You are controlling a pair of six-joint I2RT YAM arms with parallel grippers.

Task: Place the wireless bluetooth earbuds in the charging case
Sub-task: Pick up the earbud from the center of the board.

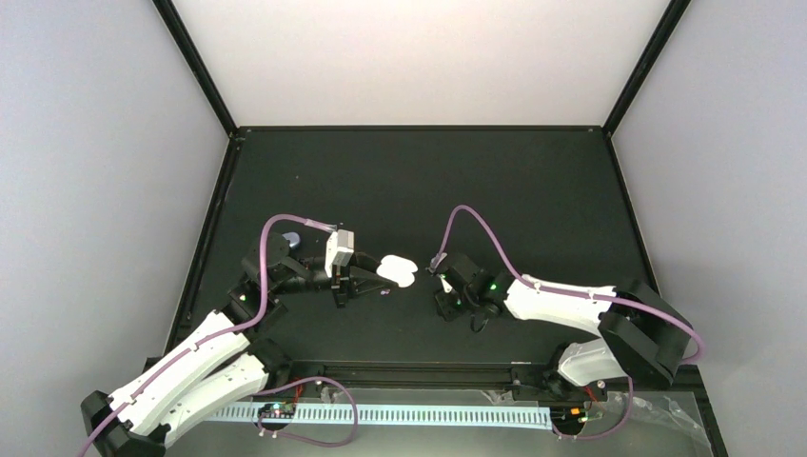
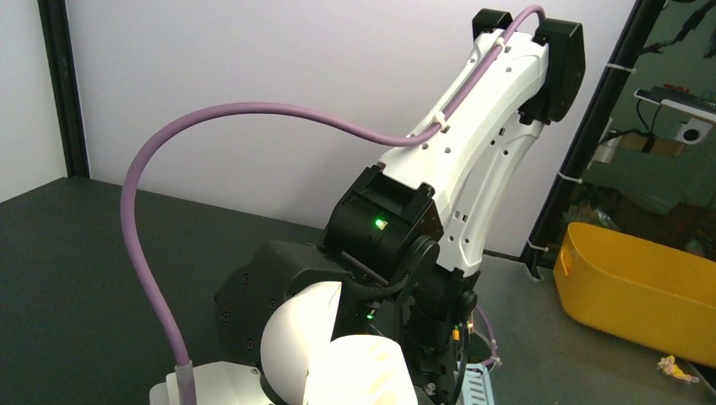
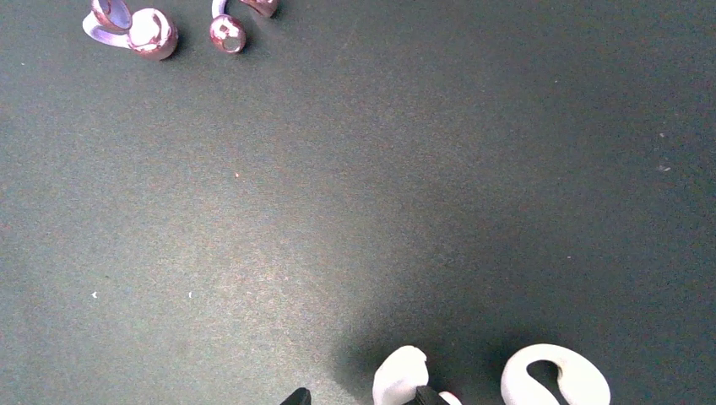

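My left gripper (image 1: 373, 273) is shut on the charging case (image 1: 398, 270), a glossy white clamshell held open above the mat. The case fills the bottom of the left wrist view (image 2: 338, 354), glaring bright; the fingers are hidden there. My right gripper (image 1: 447, 303) points down at the mat just right of the case. In the right wrist view its black fingertips (image 3: 295, 396) stand open. One white curled earbud (image 3: 399, 375) lies between them, against the right finger. The other earbud (image 3: 557, 384) lies on the mat outside the right finger.
Two shiny pink-lavender bud-like pieces (image 3: 135, 25) (image 3: 228, 32) lie on the black mat (image 3: 355, 186) farther ahead of my right gripper. A yellow bin (image 2: 642, 287) stands off the table. The right arm (image 2: 473, 169) stands close in front of the left wrist camera.
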